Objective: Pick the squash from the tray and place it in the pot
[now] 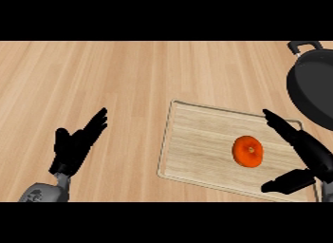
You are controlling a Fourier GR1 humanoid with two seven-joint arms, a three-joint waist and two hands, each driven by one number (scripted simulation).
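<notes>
A pale wooden counter (92,76) with long grain lines fills the view, bare across its far and left stretches. At the near left the left hand (74,147) stands above its grey forearm, fingers straight and slightly fanned, pointing up and to the right; it touches nothing and rests well apart from the work. To its right, past a strip of bare counter, lies the tray (197,137), a light wooden board with a raised rim, set slightly askew. On the right half of the tray sits the squash (248,151), a small round orange thing with a faint mark at its centre, lying free on the wood. Just right of it is the right hand (305,154): its fingers are straight and held together, running up and to the left along the tray's right edge, while the thumb sticks out to the left beneath them, so the hand is an open bracket facing the squash without touching it. At the far right, cut by the frame, stands the pot (319,90), black and round, with a handle loop at its far rim. The step in hand seems to be the approach to the pick. The next move calls for sliding the right hand leftward until the squash sits between fingers and thumb, then curling round it before any lift toward the pot.
</notes>
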